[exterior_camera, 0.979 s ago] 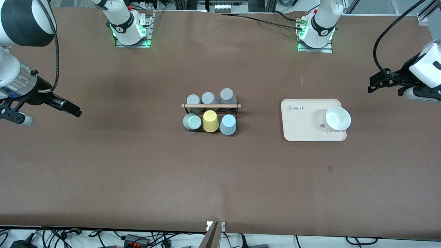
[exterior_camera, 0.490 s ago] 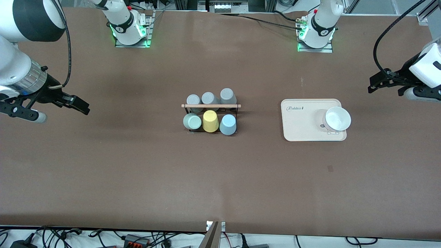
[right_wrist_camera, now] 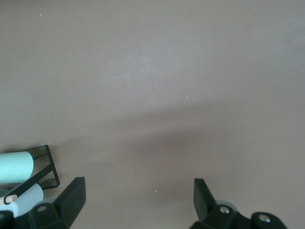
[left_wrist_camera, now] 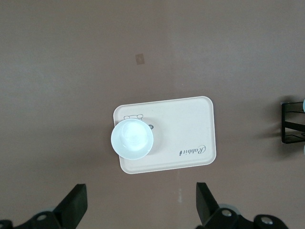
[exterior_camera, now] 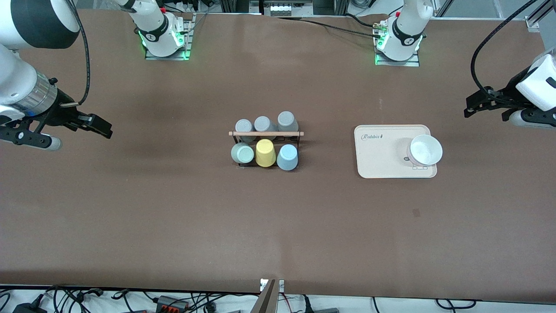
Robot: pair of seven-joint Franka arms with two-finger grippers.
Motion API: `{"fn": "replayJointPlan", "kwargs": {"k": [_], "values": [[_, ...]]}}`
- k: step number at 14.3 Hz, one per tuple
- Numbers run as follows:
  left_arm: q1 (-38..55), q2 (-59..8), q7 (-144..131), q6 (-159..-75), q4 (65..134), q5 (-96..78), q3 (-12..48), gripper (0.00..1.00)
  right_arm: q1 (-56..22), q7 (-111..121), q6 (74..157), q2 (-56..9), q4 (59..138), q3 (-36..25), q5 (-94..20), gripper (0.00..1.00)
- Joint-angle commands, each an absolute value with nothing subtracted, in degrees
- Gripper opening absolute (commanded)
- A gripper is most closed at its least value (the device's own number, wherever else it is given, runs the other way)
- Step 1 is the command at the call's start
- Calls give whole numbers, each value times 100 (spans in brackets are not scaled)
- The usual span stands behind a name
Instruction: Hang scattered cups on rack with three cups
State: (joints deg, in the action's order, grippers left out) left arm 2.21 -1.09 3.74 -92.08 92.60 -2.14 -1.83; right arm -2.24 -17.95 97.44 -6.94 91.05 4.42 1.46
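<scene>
Wide brown counter [exterior_camera: 173, 208], cables trailing along its front edge, both arm bases lit green along the top. At mid-counter stands the rack [exterior_camera: 266, 134], black wire with a wooden rod across the top, and it's full: three grey cups [exterior_camera: 264, 124] on the row farther from the camera, and on the nearer row the mint cup [exterior_camera: 242, 153], a yellow cup [exterior_camera: 265, 153] and the blue cup [exterior_camera: 287, 157], all mouth-down on their pegs. Mint sits at the right arm's end of that row, blue at the left arm's end, yellow between them. Toward the left arm's end of the counter lies a beige tray [exterior_camera: 378, 156] with a white bowl [exterior_camera: 425, 149] on its corner.

Right gripper [exterior_camera: 99, 129] hangs over bare counter at its own end, well apart from the rack, arm reaching in high from the edge, jaws spread wide and empty. Left gripper [exterior_camera: 471, 106] hovers over the counter's other end, just off the tray, pointing down; its wrist view looks straight down on tray and bowl, jaws parted, nothing between them
</scene>
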Motion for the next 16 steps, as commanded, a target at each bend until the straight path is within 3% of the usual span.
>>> {"fn": "replayJointPlan", "kwargs": {"k": [1,16], "values": [[185,-123,466,-9132,9167,-158,-167,100,-193,-1486,9589,-659,9044,457,229,100],[185,-123,483,-9132,9167,-149,-167,100,-158,-993,9554,-668,9035,413,167,100]]}}
